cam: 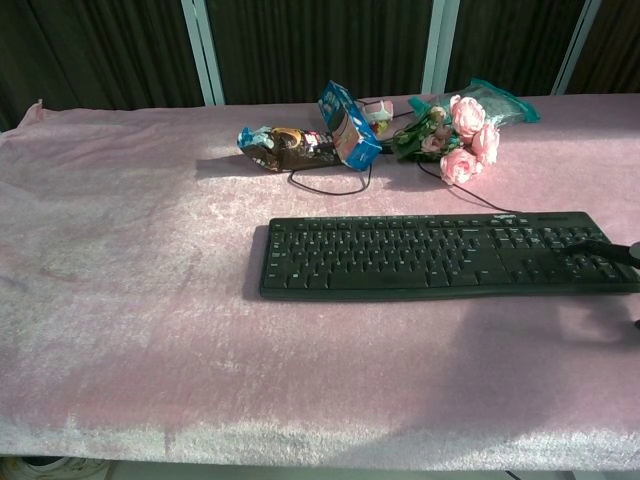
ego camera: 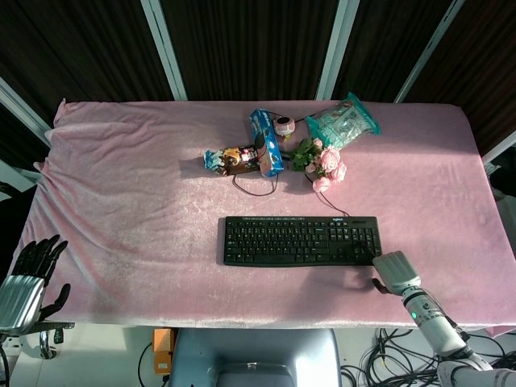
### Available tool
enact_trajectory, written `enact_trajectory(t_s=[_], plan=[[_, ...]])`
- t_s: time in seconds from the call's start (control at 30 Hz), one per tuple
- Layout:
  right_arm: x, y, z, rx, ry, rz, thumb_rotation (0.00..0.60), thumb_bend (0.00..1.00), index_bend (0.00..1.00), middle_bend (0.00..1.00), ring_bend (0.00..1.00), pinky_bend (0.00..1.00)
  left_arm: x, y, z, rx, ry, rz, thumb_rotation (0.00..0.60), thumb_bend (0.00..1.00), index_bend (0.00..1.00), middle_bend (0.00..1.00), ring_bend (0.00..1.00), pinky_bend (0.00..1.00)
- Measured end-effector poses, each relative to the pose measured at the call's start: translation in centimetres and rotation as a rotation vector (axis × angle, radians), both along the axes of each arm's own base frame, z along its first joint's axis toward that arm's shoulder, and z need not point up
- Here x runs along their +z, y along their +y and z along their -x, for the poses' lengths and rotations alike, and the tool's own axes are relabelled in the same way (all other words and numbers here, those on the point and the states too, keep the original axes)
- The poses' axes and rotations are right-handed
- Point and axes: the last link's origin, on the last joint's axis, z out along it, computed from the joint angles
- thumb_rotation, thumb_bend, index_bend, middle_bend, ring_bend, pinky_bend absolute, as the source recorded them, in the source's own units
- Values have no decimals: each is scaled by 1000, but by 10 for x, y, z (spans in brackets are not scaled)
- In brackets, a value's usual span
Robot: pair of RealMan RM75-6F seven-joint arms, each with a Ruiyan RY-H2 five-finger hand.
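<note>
Keyboard (ego camera: 301,240) lies touching right hand (ego camera: 393,271) at its right end.

Black keyboard (ego camera: 301,240); pink cloth (ego camera: 137,201); pink roses (ego camera: 326,165); blue packet (ego camera: 265,142); teal bag (ego camera: 343,121); silver right hand (ego camera: 393,270).

Looks like a lab/test setup, not a home: desk (ego camera: 121,185) draped in pink velvet cloth, dark vertical blinds with metal frames behind it, loose cable bundles on the floor below the desk's near edge, staged props behind the keyboard (ego camera: 301,240).
</note>
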Motion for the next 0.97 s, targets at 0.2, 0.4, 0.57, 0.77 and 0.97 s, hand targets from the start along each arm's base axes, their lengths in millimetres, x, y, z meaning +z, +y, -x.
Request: enact_trajectory(t_s=[0.2,0.4,0.57,0.77,0.97], plan=[[12,1,-6,34,-29,60,600,491,118,999,991,1000,0,0,0,-1,1,-2,600,433,0,0,0,0],[45,14,-20,131,-83,207,600,491,0,614,612,761,-2,-1,-1,-4,6,1,600,434,0,0,0,0],[75,42,-27,198,-131,327,600,490,0,311,322,553,-4,-1,-2,-5,12,7,600,434,0,0,0,0],[88,65,-25,213,-174,351,600,490,0,164,172,514,-7,0,-2,-4,17,13,600,433,0,0,0,0],[86,65,-24,209,-169,335,600,490,0,158,169,514,-7,0,-2,1,17,10,600,434,0,0,0,0]])
